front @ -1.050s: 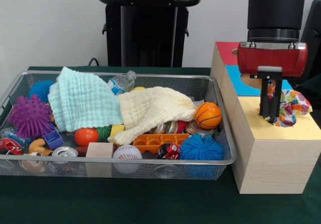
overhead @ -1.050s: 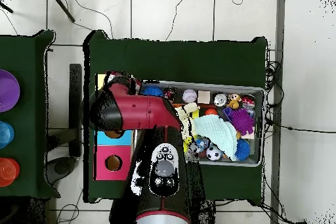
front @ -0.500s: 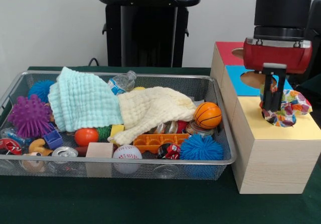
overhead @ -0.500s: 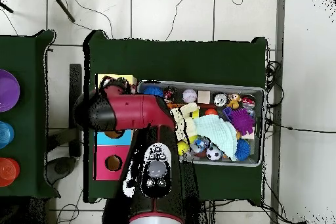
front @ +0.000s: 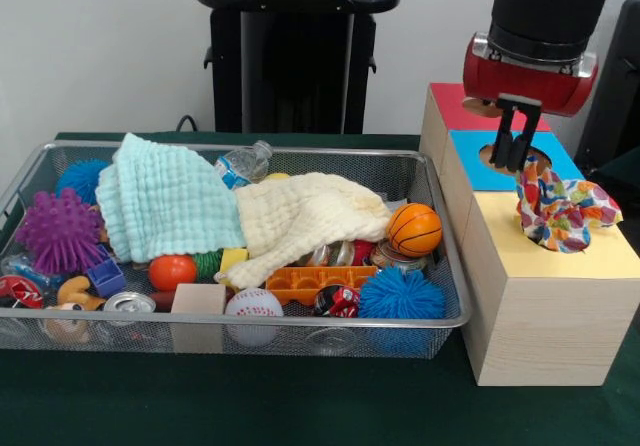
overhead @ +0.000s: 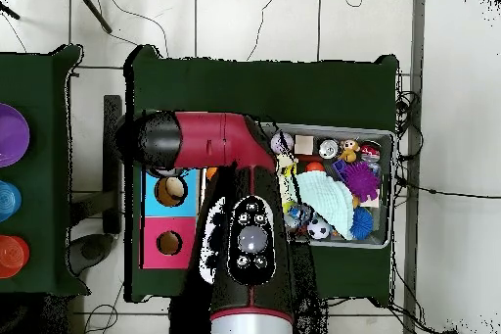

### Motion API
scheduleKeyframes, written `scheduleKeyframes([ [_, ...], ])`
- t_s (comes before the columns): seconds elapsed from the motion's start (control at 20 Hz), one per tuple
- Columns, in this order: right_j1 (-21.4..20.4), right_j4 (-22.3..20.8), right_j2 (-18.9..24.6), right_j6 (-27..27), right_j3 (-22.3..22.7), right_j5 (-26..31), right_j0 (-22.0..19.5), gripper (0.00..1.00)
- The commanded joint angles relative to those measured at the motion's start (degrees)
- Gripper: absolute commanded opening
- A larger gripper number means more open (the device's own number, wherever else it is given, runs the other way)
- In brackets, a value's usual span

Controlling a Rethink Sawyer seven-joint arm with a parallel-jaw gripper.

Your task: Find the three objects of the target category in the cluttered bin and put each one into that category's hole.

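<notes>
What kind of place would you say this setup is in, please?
Probably a robotics lab: a green-covered table holds a wire bin of mixed toys beside a wooden sorting box with coloured holes, and cables trail over the tiled floor.

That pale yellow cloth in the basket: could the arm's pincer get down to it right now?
Probably yes. The yellow cloth lies on top of the clutter with nothing over it, and the pincer hangs empty above the box beside the basket.

The gripper (front: 512, 152) has moved off the multicoloured cloth (front: 560, 211), leaving it on the yellow section (front: 560, 261).
</notes>
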Motion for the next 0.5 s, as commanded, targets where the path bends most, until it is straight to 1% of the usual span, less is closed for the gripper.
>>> scheduleKeyframes([
  [0.05,3.3,1.9,6.9,-0.3,-4.6,5.5,-3.0,0.0],
  [0.2,3.1,3.6,8.6,0.2,-3.9,4.5,-3.9,0.0],
  [0.35,2.6,6.6,11.1,0.3,-1.5,1.0,-5.4,0.0],
  [0.5,2.2,8.6,12.7,0.6,-0.3,-1.8,-6.2,0.0],
])
